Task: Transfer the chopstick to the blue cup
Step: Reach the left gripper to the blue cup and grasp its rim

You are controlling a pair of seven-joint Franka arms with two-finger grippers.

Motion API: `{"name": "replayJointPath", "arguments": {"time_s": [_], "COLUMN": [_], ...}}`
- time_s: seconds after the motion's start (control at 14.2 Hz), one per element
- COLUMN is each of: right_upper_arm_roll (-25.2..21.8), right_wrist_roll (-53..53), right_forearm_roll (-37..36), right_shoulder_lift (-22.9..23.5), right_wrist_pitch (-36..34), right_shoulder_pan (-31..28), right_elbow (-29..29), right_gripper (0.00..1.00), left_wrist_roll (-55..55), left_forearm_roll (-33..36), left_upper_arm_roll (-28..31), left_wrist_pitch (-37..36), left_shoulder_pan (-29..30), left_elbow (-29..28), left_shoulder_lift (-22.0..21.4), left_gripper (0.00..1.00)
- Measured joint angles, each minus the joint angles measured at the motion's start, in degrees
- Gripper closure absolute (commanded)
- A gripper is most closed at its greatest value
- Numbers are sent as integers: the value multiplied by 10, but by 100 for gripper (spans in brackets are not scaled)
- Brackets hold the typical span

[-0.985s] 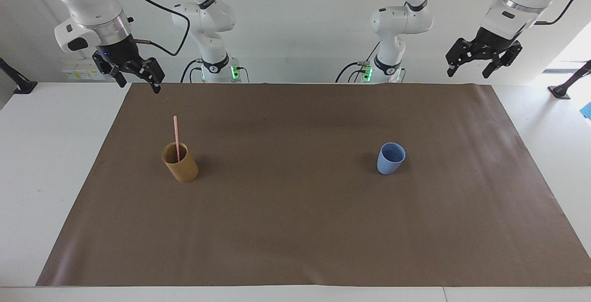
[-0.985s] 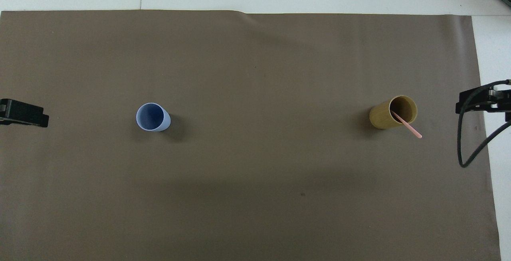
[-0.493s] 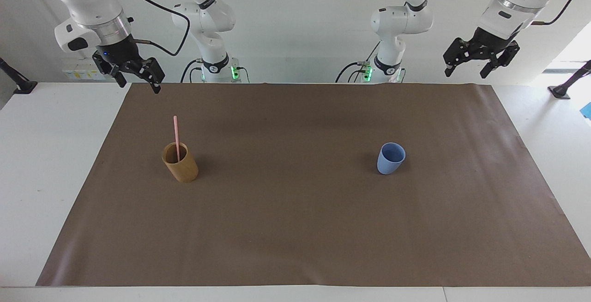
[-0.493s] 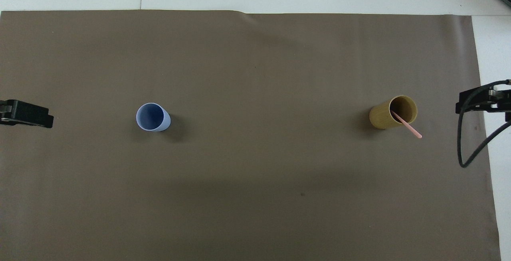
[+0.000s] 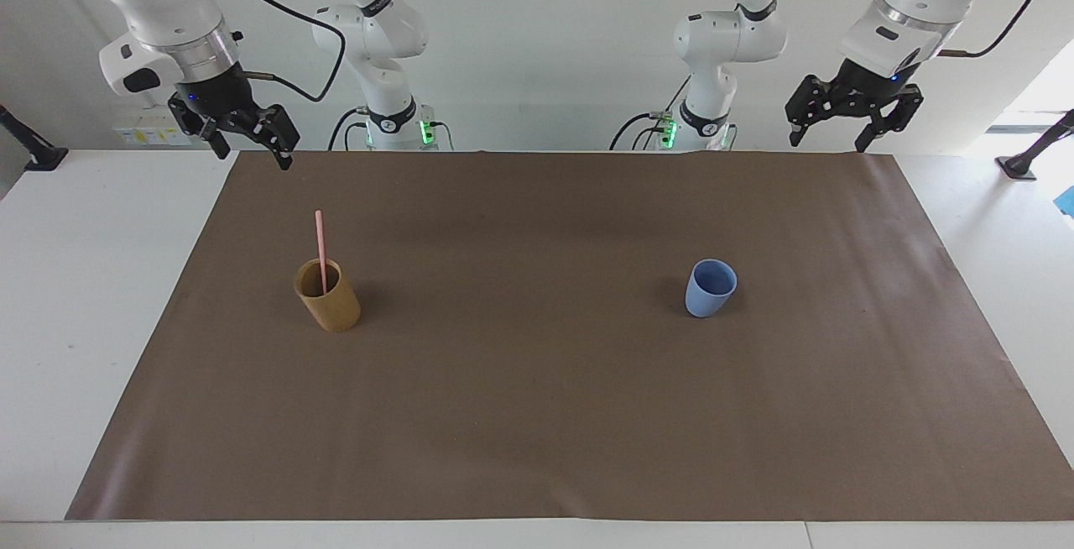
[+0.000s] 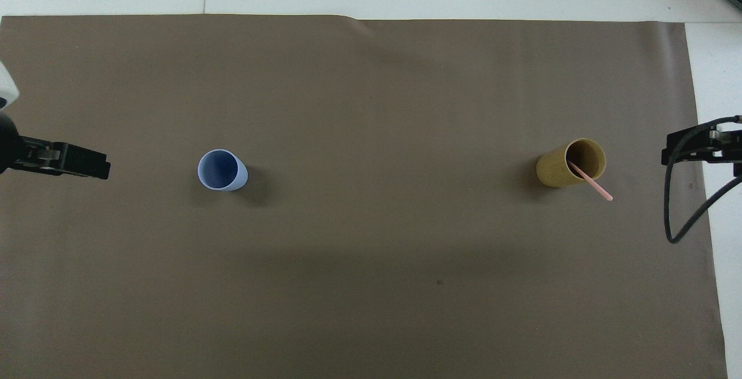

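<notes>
While the chopstick (image 5: pixel 320 240) stood leaning in the tan cup (image 5: pixel 328 295), no transfer had begun. Right gripper (image 5: pixel 244 141), jaws apart and empty, hung above the mat (image 5: pixel 537 415) edge, up from the tan cup toward the robots. The blue cup (image 5: pixel 710 288) stood empty, well apart from the tan cup, toward the left arm's end. Left gripper (image 5: pixel 844 117), jaws apart and empty, hung above the mat edge.

Risk, as judged: a sideways pull on the leaning chopstick could tip the tan cup; a slanted release could topple the blue cup.

Against the earlier frame, the left gripper had shifted inward toward the blue cup; the right gripper had not moved.
</notes>
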Motion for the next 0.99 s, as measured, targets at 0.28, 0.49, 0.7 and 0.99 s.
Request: {"name": "replayJointPath", "arguments": {"time_s": [0.28,0.49,0.7,0.99], "right_upper_arm_roll": [0,0,0,1], "right_wrist_roll": [0,0,0,0], "right_forearm_roll": [0,0,0,0], "right_shoulder_lift": [0,0,0,0], "right_wrist_pitch": [0,0,0,0], "right_shoulder_pan": [0,0,0,0], "right_elbow": [0,0,0,0], "right_gripper": [0,0,0,0], "left_wrist_roll": [0,-32,-88,-95], "left_forearm_roll": [0,0,-18,-26], "left_upper_arm_roll": [3,3,1,1], "left_wrist_pitch": [152,214,257,305], "left_shoulder_pan": [-4,-5,-11,-14], "left_elbow": [-118,-164,-169,-172], "left_shoulder_lift": [20,46,82,143], "left_gripper": [0,0,0,0]}}
